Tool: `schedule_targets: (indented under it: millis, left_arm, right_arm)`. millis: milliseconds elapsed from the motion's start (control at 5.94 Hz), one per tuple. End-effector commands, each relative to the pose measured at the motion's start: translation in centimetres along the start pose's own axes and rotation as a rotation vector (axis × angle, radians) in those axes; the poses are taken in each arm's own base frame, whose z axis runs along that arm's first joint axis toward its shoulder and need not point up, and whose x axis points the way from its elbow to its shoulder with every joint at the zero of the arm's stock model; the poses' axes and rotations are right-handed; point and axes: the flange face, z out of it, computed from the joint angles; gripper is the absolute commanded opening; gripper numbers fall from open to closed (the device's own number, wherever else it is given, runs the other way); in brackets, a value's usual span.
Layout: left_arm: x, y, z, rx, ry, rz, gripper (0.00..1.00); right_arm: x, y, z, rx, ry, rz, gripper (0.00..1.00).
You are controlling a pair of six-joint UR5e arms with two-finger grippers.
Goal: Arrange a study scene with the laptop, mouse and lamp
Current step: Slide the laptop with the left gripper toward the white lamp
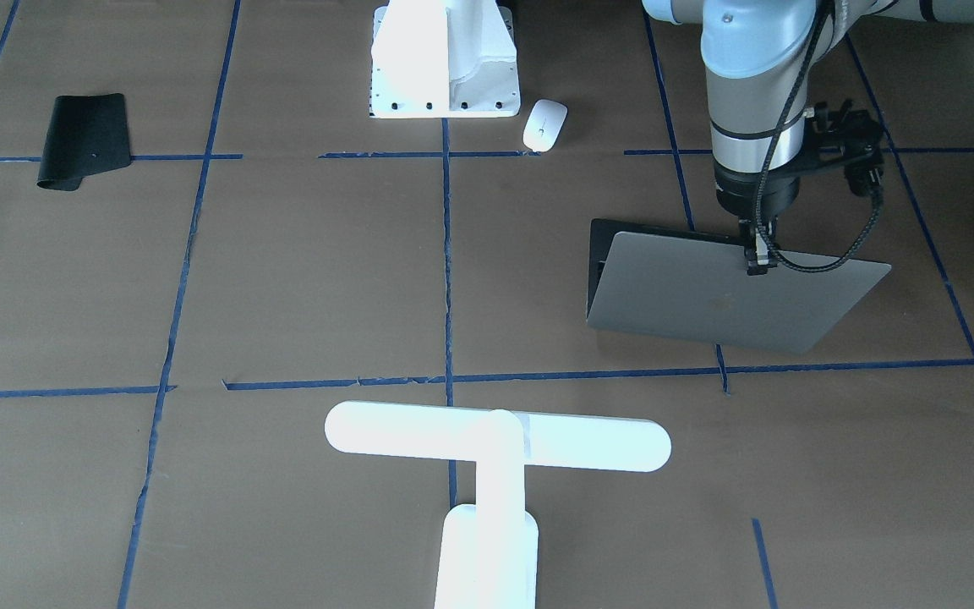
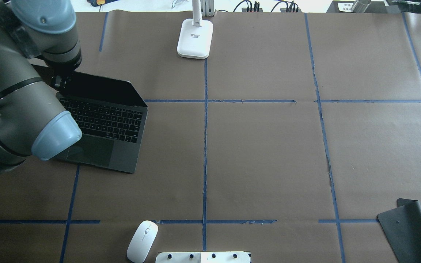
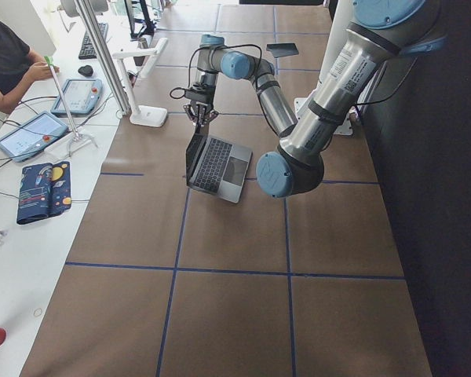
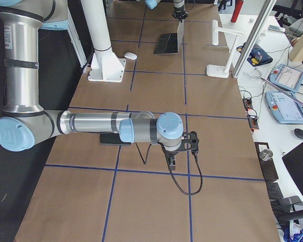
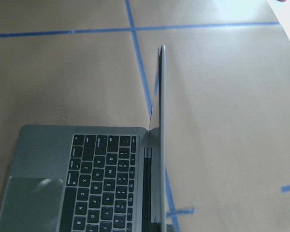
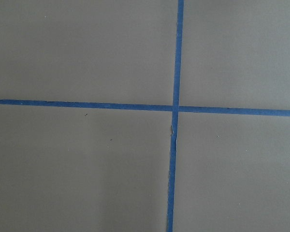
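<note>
The grey laptop (image 1: 732,296) stands open on the table's left half, keyboard (image 2: 104,120) toward the robot. My left gripper (image 1: 757,258) is shut on the lid's top edge; in the left wrist view the lid (image 5: 160,121) runs edge-on, nearly upright. The white mouse (image 2: 143,241) lies near the robot mount, apart from both grippers. The white T-shaped lamp (image 1: 495,440) stands upright at the far middle edge, its base (image 2: 194,38) on the paper. My right gripper (image 4: 171,160) hovers low over bare paper far right; I cannot tell if it is open or shut.
A black floppy mat (image 2: 409,228) lies near the front right corner. The white bolted robot mount (image 1: 445,59) stands at the robot's side, middle. Blue tape lines (image 6: 176,108) grid the brown paper. Tablets and cables (image 4: 285,80) lie beyond the far edge.
</note>
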Motion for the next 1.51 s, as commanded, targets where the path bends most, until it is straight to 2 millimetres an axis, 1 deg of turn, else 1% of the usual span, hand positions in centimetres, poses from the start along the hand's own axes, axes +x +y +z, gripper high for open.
schedule_targets:
  millis: [0, 168, 337, 505, 673, 841, 1010, 1178, 1346]
  left_arm:
    - [2.7, 6.5, -3.5, -0.058, -0.007, -0.078, 0.00]
    - [4.2, 11.7, -4.2, -0.057, -0.033, -0.133, 0.00]
    - [5.8, 14.1, -6.0, -0.065, -0.035, -0.174, 0.00]
    - [6.0, 16.0, -5.8, -0.063, -0.051, -0.194, 0.00]
    - [5.9, 18.0, -5.9, -0.091, -0.042, -0.227, 0.00]
    - [7.2, 20.5, -5.4, -0.089, -0.051, -0.241, 0.00]
    - [8.3, 21.8, -5.8, -0.105, -0.042, -0.275, 0.00]
    - [8.2, 22.5, -5.7, -0.111, -0.042, -0.269, 0.00]
    - [8.3, 23.2, -6.9, -0.130, -0.030, -0.263, 0.00]
  right_arm:
    - [0.1, 0.1, 0.1, -0.002, 0.000, 0.002, 1.00]
    - [0.2, 0.1, 0.1, -0.003, 0.000, 0.003, 1.00]
    - [0.2, 0.1, 0.2, -0.004, 0.001, 0.005, 1.00]
    - [0.2, 0.1, 0.1, -0.003, 0.000, 0.003, 1.00]
    - [0.1, 0.1, 0.1, -0.002, 0.000, 0.002, 1.00]
    - [0.1, 0.1, 0.1, -0.003, 0.000, 0.003, 1.00]
    - [0.2, 0.3, 0.2, -0.005, 0.000, 0.006, 1.00]
    - [0.3, 0.4, 0.3, -0.007, 0.000, 0.008, 1.00]
    - [0.2, 0.4, 0.2, -0.006, -0.002, 0.009, 1.00]
